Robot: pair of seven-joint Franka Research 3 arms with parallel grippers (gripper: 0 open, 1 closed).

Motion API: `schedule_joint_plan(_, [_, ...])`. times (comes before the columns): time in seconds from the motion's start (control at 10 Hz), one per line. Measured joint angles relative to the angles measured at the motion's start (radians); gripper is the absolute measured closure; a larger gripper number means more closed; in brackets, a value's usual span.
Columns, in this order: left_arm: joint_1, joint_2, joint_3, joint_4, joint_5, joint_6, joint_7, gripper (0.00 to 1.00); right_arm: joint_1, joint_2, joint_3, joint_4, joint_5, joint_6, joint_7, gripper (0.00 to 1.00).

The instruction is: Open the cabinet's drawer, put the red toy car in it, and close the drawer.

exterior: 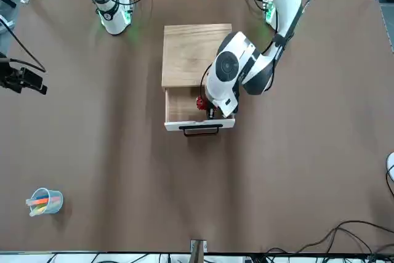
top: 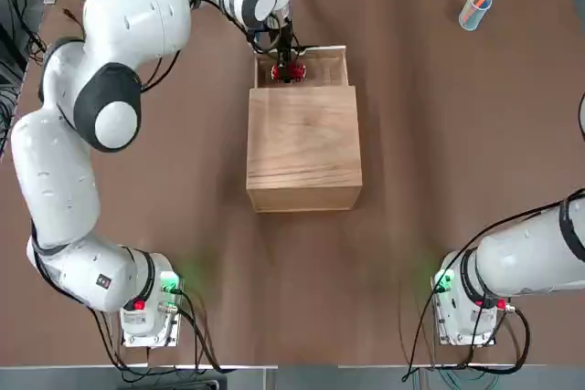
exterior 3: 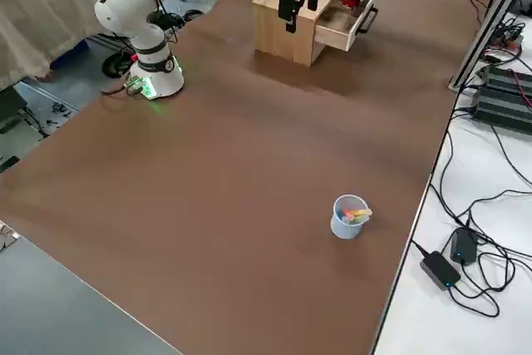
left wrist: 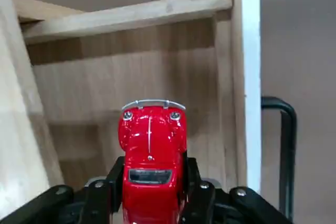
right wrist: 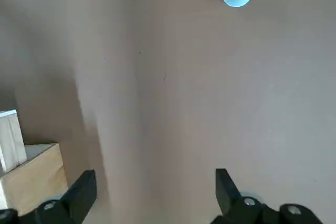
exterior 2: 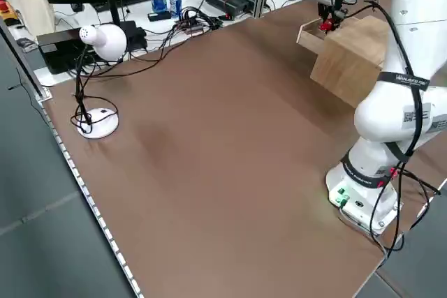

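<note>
The left hand (left wrist: 152, 203) grips the red toy car (left wrist: 151, 161) by its sides, directly above the pulled-out drawer (top: 322, 68). The car's long axis runs across the drawer, so release calls for only a short descent. The right hand (right wrist: 152, 192), fingers wide, idles well away from the cabinet (top: 303, 145).

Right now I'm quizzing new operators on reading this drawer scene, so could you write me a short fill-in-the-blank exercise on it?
1. The left tool is shut on the ____ toy car.
2. The drawer of the cabinet stands ____.
3. The toy car hangs over the inside of the ____.
4. The right tool is open and holds ____.

Missing words: red; open; drawer; nothing
</note>
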Motion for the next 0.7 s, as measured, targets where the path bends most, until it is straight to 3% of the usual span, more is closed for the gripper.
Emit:
schedule_joint_plan(0.5, [-0.005,0.041,0.0,0.003,0.008,0.0,-0.019,0.5,0.0,0.0,0.0,0.0,0.0,0.002,0.0,0.0])
schedule_joint_plan(0.7, [-0.005,0.037,-0.001,0.01,0.01,-0.009,-0.022,0.29,0.0,0.0,0.0,0.0,0.0,0.002,0.0,0.0])
